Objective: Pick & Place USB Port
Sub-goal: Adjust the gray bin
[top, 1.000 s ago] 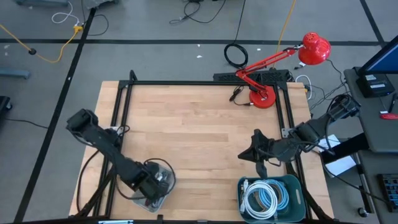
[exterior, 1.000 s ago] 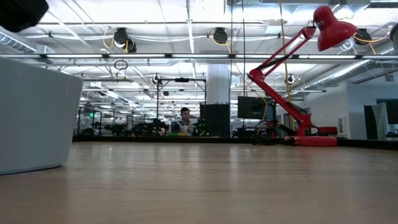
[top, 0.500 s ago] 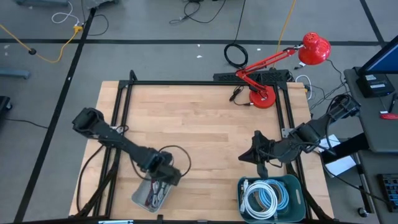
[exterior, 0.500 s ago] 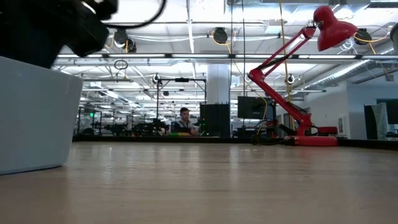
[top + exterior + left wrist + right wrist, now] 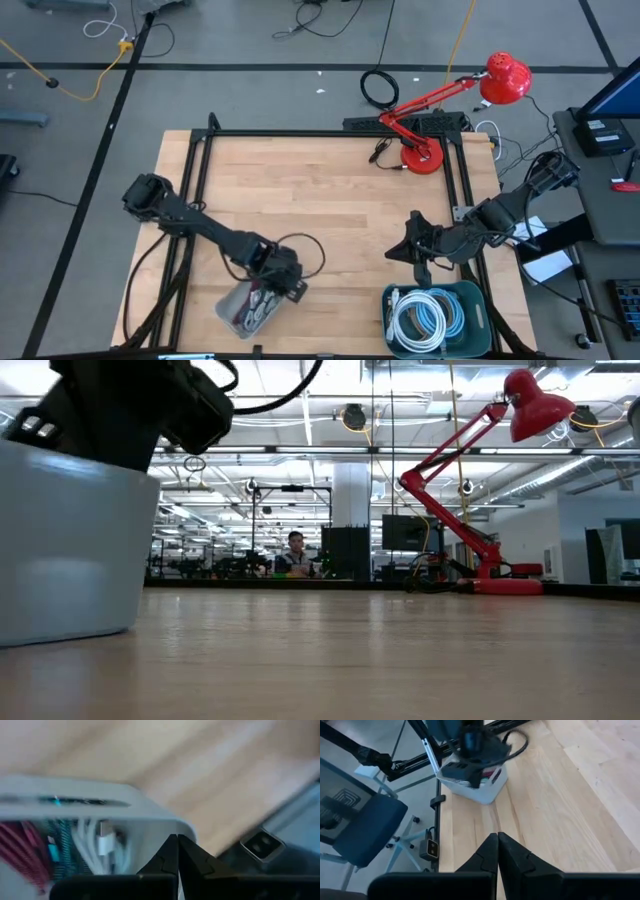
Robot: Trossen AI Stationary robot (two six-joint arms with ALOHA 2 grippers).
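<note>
A pale grey bin (image 5: pixel 232 318) at the table's near left holds red and white cables, among them a white USB plug (image 5: pixel 102 842). It fills the left of the low view (image 5: pixel 70 550). My left gripper (image 5: pixel 292 288) is shut at the bin's far right corner, and its fingertips (image 5: pixel 177 840) stand just before the bin's rim (image 5: pixel 150 815). Nothing shows between them. My right gripper (image 5: pixel 392 251) waits shut over bare wood at the right, and its wrist view (image 5: pixel 497 837) faces the bin (image 5: pixel 475 785). My left gripper's shut fingertips stand at the bin's rim corner (image 5: pixel 186 827). I cannot tell whether they touch it.
A teal bin (image 5: pixel 478 292) with coiled white cables (image 5: pixel 420 315) stands at the near right. A red desk lamp (image 5: pixel 425 155) stands at the far right, and its base shows in the low view (image 5: pixel 505 586). Black frame rails run along the table's edges.
My left gripper has gone from above the grey bin toward the table's right edge, to the bin's far right corner. The bin has shifted a little toward the right. My right arm has kept still.
</note>
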